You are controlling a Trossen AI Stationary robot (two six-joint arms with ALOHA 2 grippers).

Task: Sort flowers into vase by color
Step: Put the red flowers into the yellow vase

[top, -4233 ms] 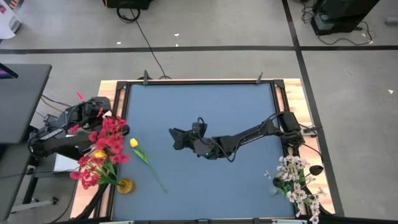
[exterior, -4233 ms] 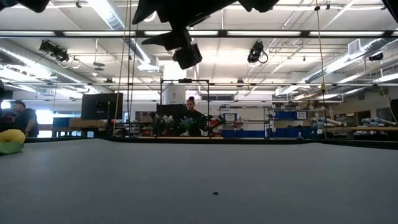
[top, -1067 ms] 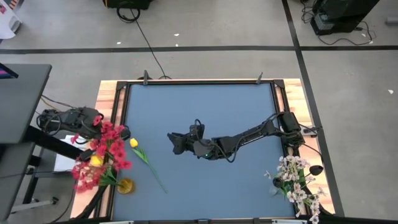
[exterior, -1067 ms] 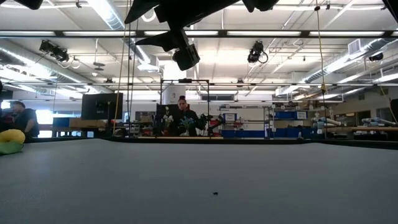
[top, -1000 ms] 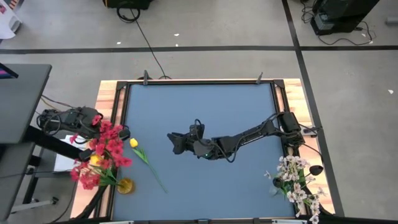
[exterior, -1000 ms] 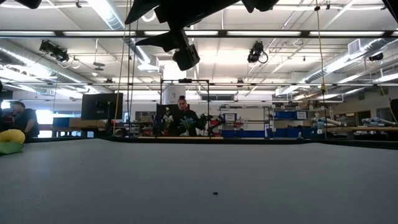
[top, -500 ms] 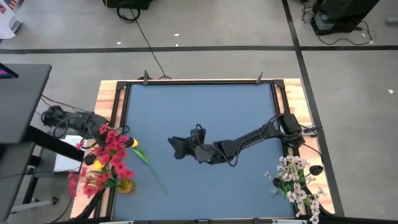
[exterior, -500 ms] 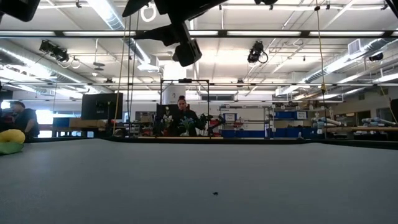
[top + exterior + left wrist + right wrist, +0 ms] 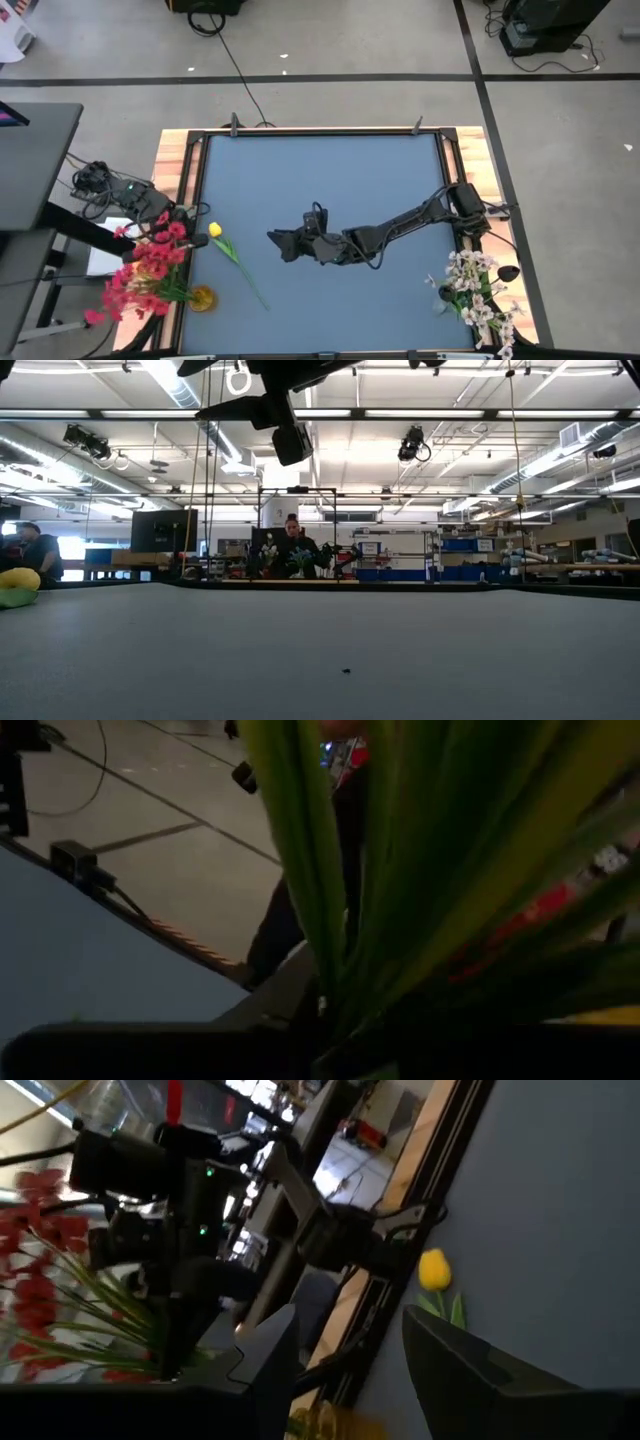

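Note:
The red flowers [image 9: 145, 268] stand as a bunch in an amber vase [image 9: 201, 298] at the table's near-left corner and lean out over the left edge. My left gripper [image 9: 185, 212] is at the bunch's far side; green stalks [image 9: 330, 920] fill its wrist view. A yellow tulip [image 9: 215, 231] lies flat on the table, stalk pointing toward the near edge; it also shows in the right wrist view [image 9: 433, 1268]. My right gripper [image 9: 280, 243] hangs open above mid-table [image 9: 345, 1370], pointing left at the tulip. White flowers [image 9: 478, 292] stand in a vase at the near-right corner. My left gripper is opening around green stalks of the red flowers [image 9: 322, 1010], which run down between its fingers. The dark gripper body hides the place of contact. The blooms hang out beyond the gripper toward the near-left, and the lower stalks stay in the amber vase.
The blue table top [image 9: 330, 180] has a raised dark frame and wooden side strips [image 9: 170, 160]. A grey desk [image 9: 30, 160] stands left of the table. Cables lie on the floor. People sit in the room beyond the table [image 9: 290, 550].
My left arm has swung and turned, its gripper moving toward the table's near side. The red bunch has tipped toward the near-left, out over the table's edge, while the vase stayed put. My right gripper has shifted slightly toward the near edge, still open.

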